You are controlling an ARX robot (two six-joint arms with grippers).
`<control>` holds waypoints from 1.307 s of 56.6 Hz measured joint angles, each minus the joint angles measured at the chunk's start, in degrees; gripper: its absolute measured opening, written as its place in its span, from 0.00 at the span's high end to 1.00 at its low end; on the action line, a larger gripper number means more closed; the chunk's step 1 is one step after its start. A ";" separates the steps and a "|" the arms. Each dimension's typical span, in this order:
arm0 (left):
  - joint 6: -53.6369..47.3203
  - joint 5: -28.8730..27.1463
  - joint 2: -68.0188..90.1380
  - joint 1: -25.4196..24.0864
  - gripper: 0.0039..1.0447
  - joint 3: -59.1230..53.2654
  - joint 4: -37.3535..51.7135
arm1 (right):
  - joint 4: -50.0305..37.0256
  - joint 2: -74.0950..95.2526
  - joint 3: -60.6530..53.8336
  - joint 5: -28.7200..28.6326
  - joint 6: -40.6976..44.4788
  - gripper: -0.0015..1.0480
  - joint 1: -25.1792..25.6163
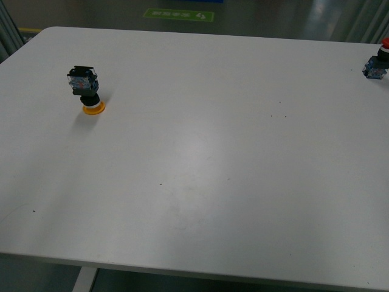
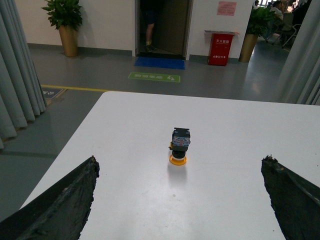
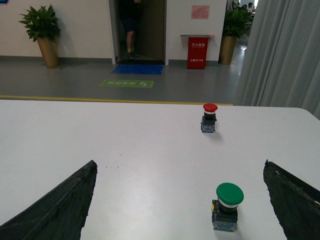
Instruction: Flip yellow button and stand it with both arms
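The yellow button stands upside down on the white table at the far left, its yellow-orange cap on the tabletop and its black-and-blue contact body on top. In the left wrist view the yellow button sits ahead of my left gripper, between the lines of the two black fingers and well apart from them. That gripper is open and empty. My right gripper is open too, holding nothing. Neither arm shows in the front view.
A red-capped switch stands at the table's far right edge, also seen as the red-capped switch in the right wrist view. A green-capped switch stands upright just ahead of the right gripper. Grey floor lies beyond the table's edges.
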State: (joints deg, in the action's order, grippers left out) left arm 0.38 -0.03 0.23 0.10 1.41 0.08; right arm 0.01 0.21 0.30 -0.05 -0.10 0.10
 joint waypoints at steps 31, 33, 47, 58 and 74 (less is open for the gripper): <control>0.00 0.00 0.00 0.00 0.06 0.00 0.00 | 0.00 0.00 0.00 -0.02 0.00 0.07 0.00; 0.00 0.00 0.00 0.00 0.06 0.00 0.00 | 0.00 0.00 0.00 -0.02 0.02 0.07 0.00; 2.16 -5.18 2.05 1.11 0.06 1.20 -3.63 | 0.00 0.00 0.00 0.00 0.00 0.07 0.00; 7.91 -0.81 37.03 -15.72 0.06 12.83 0.31 | 0.00 0.02 0.00 0.00 0.00 0.07 0.00; -5.14 16.17 75.67 -16.31 0.06 37.88 4.07 | 0.00 0.00 0.00 0.00 0.02 0.07 0.00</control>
State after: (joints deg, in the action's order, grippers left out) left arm -4.75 16.14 75.90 -16.21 39.29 4.14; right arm 0.01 0.21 0.30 -0.05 -0.08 0.10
